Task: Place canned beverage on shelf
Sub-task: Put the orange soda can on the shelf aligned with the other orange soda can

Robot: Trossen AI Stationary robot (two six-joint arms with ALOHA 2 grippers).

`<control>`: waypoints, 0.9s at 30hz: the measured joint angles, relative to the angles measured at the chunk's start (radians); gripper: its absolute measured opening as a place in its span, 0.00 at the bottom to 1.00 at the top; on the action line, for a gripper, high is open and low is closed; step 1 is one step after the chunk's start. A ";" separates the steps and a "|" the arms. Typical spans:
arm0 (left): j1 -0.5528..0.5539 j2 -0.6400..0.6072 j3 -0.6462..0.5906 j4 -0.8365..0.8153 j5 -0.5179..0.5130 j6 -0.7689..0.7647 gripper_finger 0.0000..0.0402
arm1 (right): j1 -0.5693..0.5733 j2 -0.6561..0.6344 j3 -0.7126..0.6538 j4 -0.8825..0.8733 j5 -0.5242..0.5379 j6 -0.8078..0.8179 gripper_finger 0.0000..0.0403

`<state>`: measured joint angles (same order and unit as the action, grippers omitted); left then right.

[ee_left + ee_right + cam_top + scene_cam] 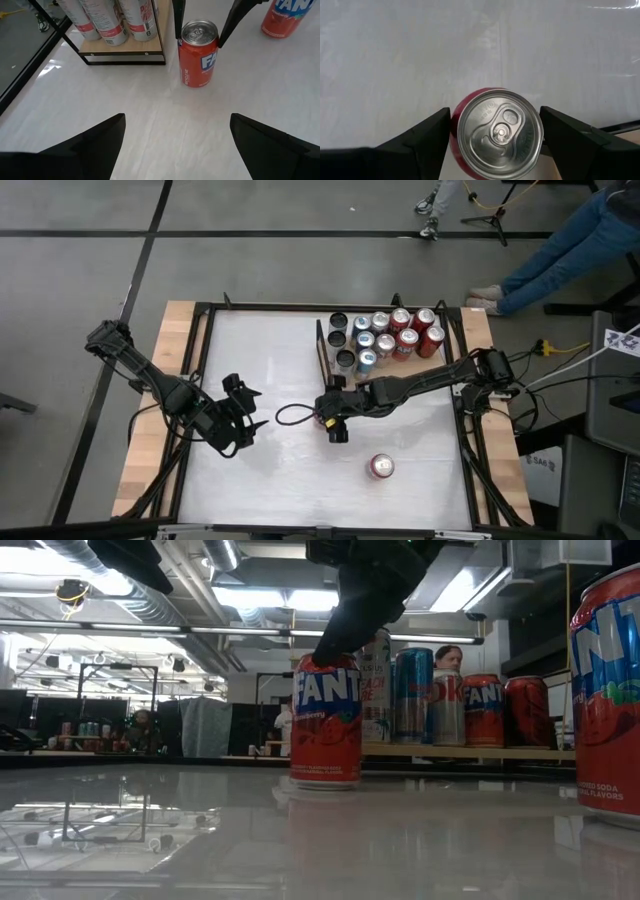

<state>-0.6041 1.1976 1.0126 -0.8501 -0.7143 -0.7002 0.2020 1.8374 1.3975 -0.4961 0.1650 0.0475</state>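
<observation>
Two gripper (495, 131) fingers seemingly around can (500, 132)

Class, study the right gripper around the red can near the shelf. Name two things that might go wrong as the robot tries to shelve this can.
1. The right gripper straddles only the top of the red can, fingers on either side. A grip that high may let the can tilt when lifted.
2. The shelf already carries many cans, leaving little bare board. Setting another down could knock a neighbour over.
</observation>
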 joint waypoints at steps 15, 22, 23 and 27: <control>0.000 0.000 0.000 0.000 0.001 0.000 0.87 | 0.000 0.002 -0.002 -0.006 -0.009 0.002 0.77; 0.000 0.000 0.000 0.000 0.001 0.000 0.87 | 0.000 0.005 -0.005 -0.012 -0.027 0.003 0.83; 0.000 0.000 0.000 0.000 0.001 0.000 0.87 | 0.000 0.005 -0.005 -0.011 -0.027 0.003 0.84; 0.000 0.000 0.000 0.000 0.001 0.000 0.87 | 0.000 0.005 -0.005 -0.008 -0.027 0.003 0.84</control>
<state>-0.6041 1.1976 1.0126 -0.8505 -0.7132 -0.7001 0.2020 1.8423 1.3926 -0.5041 0.1382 0.0509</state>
